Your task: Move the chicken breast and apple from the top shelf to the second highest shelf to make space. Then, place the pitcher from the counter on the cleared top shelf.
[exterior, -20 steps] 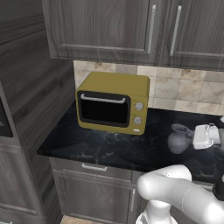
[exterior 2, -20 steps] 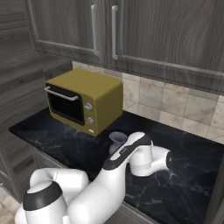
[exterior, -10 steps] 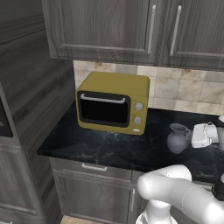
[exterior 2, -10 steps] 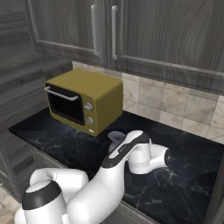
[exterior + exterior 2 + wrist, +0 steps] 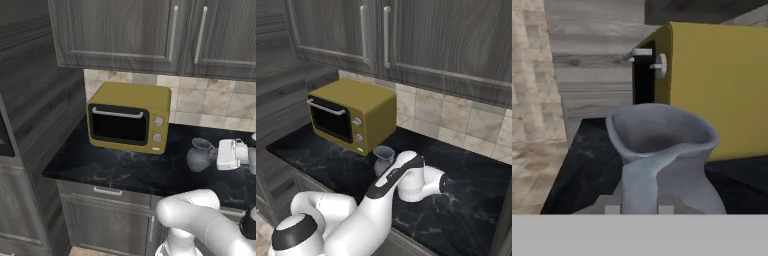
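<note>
Now – end effector (image 5: pixel 639 207) clamped on pitcher (image 5: pixel 662 160) handle | counter (image 5: pixel 125 170)

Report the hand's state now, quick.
Hand: closed on the handle of the pitcher, which stands on the counter beside the yellow oven.

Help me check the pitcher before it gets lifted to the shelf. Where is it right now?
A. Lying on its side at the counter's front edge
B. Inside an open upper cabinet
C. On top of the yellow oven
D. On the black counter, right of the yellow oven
D: the pitcher stands upright on the counter, to the right of the yellow oven, with the gripper at its handle side.
</note>
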